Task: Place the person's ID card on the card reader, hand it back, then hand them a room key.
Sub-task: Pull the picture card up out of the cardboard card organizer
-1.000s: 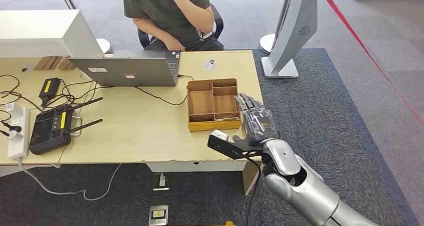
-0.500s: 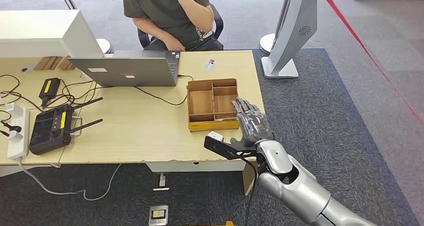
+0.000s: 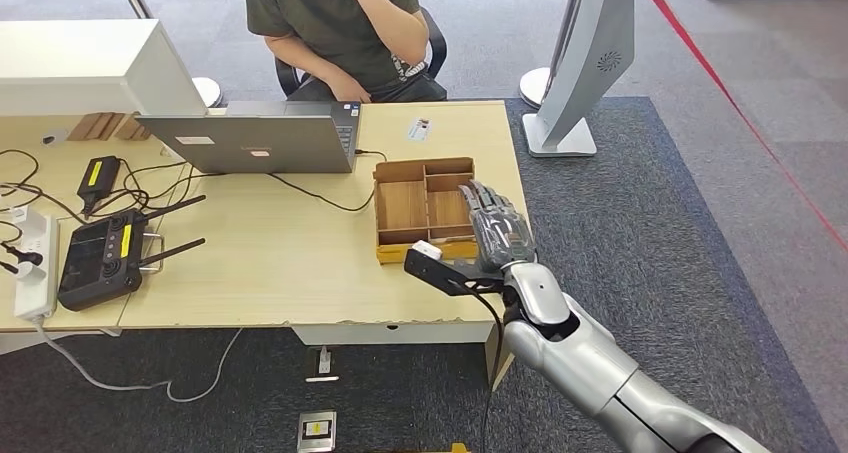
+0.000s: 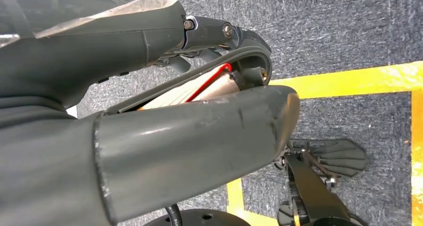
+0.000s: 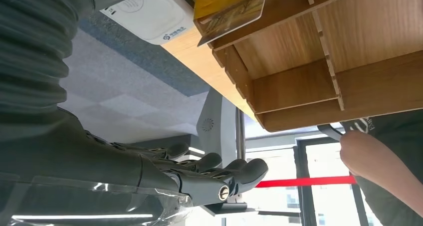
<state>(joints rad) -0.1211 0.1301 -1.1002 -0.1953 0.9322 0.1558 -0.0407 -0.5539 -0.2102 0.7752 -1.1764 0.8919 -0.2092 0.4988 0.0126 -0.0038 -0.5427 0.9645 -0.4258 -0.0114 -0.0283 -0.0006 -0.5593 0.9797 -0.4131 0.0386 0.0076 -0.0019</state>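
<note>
While right hand (image 3: 497, 231) hovers, fingers straight, close together, empty, over wooden tray (image 3: 402, 205), treat card (image 5: 233, 14) as thin, stiff, slick: pinch its overhanging edge.

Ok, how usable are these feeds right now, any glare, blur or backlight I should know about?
Head view: even light, sharp across the desk and wooden tray. Right wrist view: bright windows behind backlight the right hand, its fingers dark, and the plastic wrap on it catches glare. Left wrist view: the left hand sits close to the lens and soft, with glare on its wrap.
</note>
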